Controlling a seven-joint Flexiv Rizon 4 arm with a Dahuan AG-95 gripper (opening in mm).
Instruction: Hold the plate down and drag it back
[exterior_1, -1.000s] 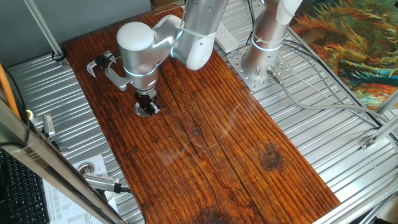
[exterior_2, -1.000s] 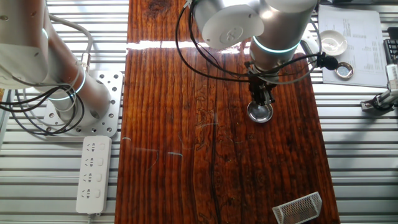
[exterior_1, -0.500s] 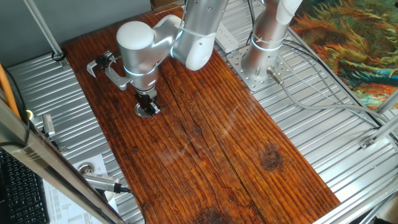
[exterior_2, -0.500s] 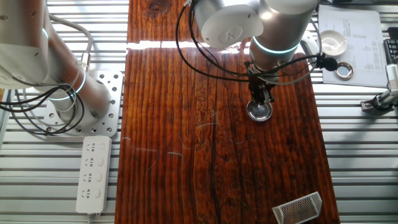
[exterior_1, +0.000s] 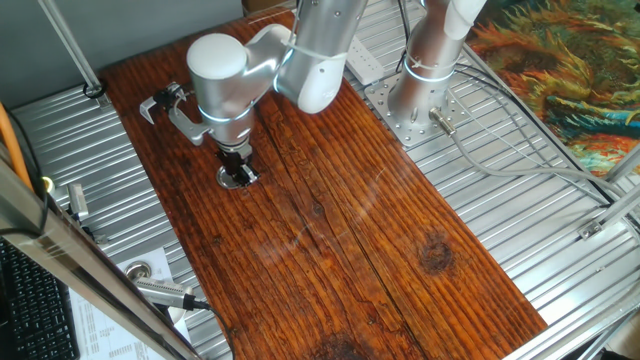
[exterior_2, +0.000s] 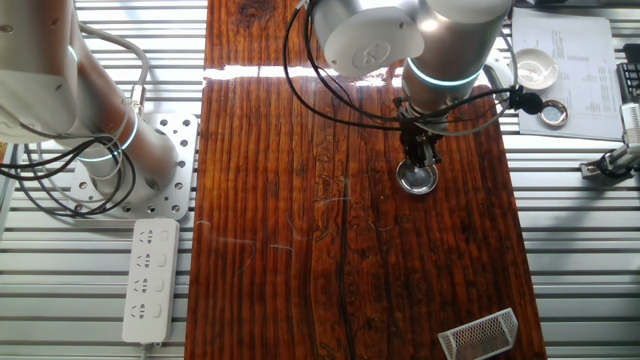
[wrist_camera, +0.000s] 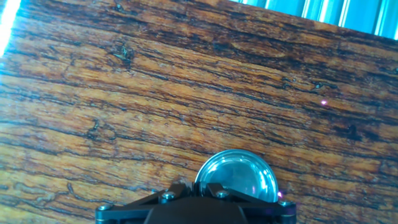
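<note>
On the dark wooden board, near its edge on the side where the paper sheet lies, sits the plate, a small round metal disc with a bright rim. The gripper stands upright over it with its tip down on the disc. Its two fingers look drawn together at the tip and are shut.

One fixed view shows the plate half hidden behind the fingers, with a bent silver bracket fixed to my wrist, held above the board. The other fixed view looks from above: the plate lies whole below the gripper, and off the board show a power strip, a small white dish on a paper sheet, and a mesh holder at the board's corner. The hand view gives the closest look: the plate shows its shiny domed face against the wood grain, its near edge hidden by the hand's dark body.

Compared with half a second and a second ago, plate and gripper lie in the same spot; no shift shows.
</note>
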